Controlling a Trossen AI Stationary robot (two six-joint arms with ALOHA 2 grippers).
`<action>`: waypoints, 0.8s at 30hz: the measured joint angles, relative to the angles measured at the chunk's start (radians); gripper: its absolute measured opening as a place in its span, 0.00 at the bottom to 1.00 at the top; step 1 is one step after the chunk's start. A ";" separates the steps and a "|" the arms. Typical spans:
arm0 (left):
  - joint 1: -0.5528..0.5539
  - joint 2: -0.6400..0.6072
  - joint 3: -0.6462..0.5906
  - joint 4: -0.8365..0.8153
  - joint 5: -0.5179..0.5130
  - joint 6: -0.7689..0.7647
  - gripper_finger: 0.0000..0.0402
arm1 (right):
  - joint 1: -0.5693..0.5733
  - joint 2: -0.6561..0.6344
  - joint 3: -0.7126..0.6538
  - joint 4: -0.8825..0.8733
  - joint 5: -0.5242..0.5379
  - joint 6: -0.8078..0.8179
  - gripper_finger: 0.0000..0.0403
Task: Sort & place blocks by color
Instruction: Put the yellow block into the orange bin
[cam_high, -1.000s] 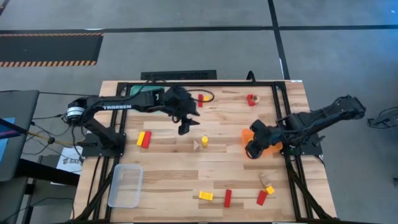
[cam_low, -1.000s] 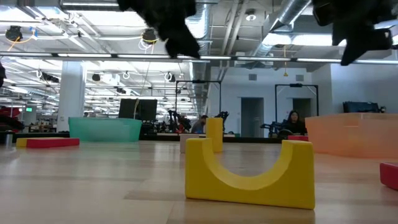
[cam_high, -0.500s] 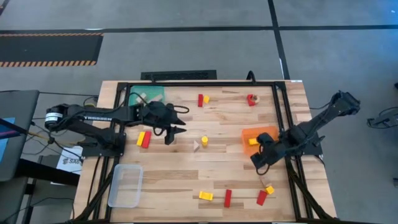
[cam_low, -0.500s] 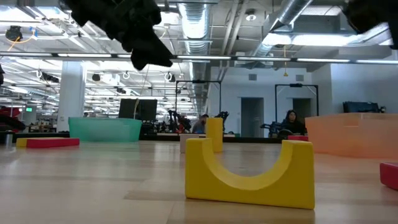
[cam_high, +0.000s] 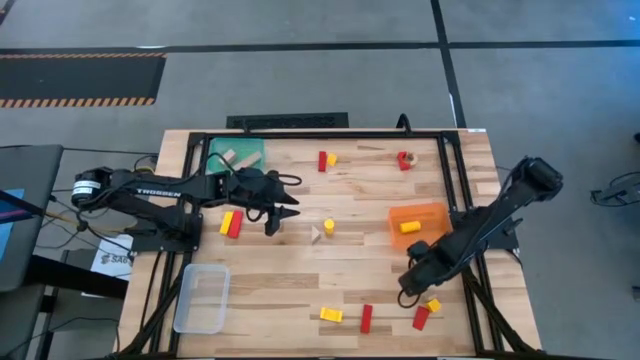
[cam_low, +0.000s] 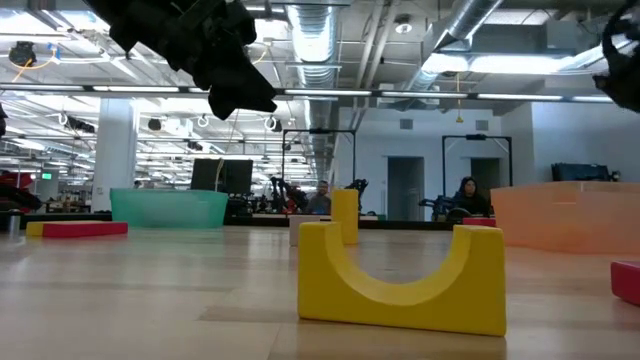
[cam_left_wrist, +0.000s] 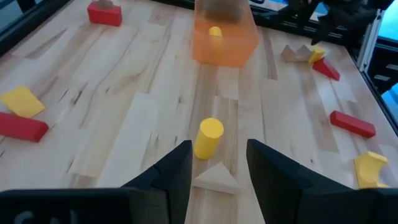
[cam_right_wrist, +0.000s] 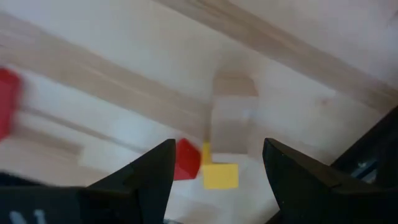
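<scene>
The left gripper (cam_high: 276, 214) is held spread over the desk (cam_high: 300, 280), near a yellow cylinder (cam_high: 329, 226). The right gripper (cam_high: 408, 287) is spread above 3 blocks (cam_high: 427, 309) by the desk's edge.

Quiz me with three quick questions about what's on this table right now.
1. True or false: the orange plastic tray holds a yellow block.
2. The open left gripper points at a pale wooden triangle and which other block? A red brick; B yellow cylinder; C yellow arch.
3. Fill in: the pale wooden blocks at the table's far left corner lie in the ___ tray.
Key: 1 true; 2 B; 3 teal.
</scene>
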 joint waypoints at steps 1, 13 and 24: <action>0.000 0.000 0.000 0.000 0.003 0.000 0.35 | 0.003 0.009 -0.007 0.011 -0.014 0.000 0.66; 0.000 0.000 0.000 -0.003 0.010 0.000 0.35 | 0.155 0.026 -0.039 0.150 -0.060 0.281 0.66; 0.002 0.000 0.000 0.004 0.009 -0.024 0.35 | 0.215 0.122 -0.038 0.266 -0.058 0.317 0.66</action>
